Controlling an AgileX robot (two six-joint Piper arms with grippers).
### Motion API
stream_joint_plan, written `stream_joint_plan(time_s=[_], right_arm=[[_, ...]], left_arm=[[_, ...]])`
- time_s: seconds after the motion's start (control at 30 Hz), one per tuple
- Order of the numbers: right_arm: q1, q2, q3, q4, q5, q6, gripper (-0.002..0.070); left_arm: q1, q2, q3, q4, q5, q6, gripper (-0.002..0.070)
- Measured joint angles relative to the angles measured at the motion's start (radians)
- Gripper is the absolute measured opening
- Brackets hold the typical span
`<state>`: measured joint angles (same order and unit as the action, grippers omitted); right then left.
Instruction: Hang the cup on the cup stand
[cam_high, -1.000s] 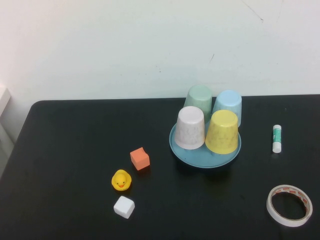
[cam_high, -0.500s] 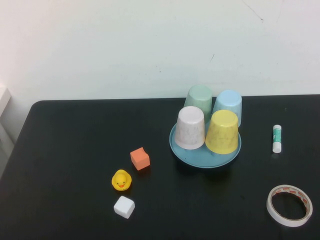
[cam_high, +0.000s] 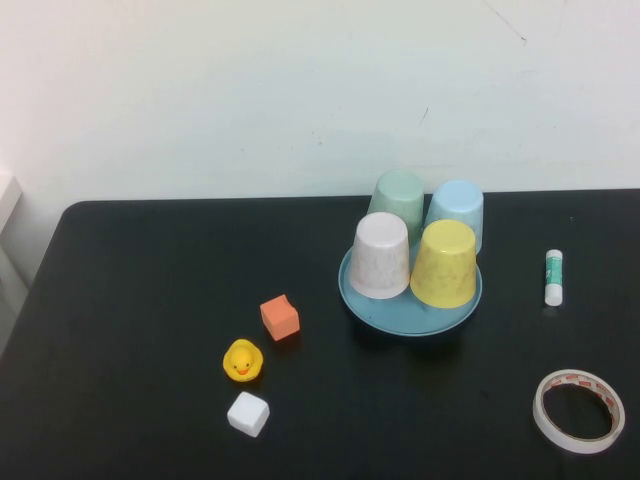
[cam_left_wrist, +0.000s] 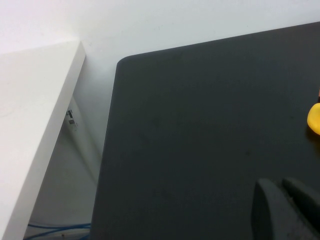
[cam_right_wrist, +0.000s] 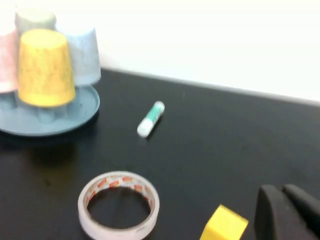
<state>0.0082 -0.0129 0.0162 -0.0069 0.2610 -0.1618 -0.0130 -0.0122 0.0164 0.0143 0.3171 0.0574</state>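
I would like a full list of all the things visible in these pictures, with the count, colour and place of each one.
yellow cup: 1, yellow, upside down on the stand, front right
pink cup: 1, pale pink, upside down on the stand, front left
green cup: 1, pale green, on the stand, back left
blue cup: 1, light blue, on the stand, back right
stand: 1, teal, table centre-right
orange block: 1, orange, left of the stand
duck: 1, yellow, near the orange block
white block: 1, white, in front of the duck
glue stick: 1, white and green, right of the stand
tape: 1 roll, white, front right
yellow block: 1, yellow, beside the tape, right wrist view only
table: 1, black
left gripper: shut, over the table's left part
right gripper: shut, above the front right
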Motion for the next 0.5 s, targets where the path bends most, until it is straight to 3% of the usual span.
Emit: stream_joint_plan(time_s=[0.17, 0.5], right_arm=[[0.0, 0.0, 0.008, -0.05, 0.061, 0.109, -0.0001], [0.0, 0.0, 0.002, -0.063, 0.085, 0.162, -0.0001]], left_arm=[[0.0, 0.0, 0.0, 0.0, 0.0, 0.0, 0.0], [0.0, 0.0, 0.0, -0.002, 0.0, 0.0, 0.0]])
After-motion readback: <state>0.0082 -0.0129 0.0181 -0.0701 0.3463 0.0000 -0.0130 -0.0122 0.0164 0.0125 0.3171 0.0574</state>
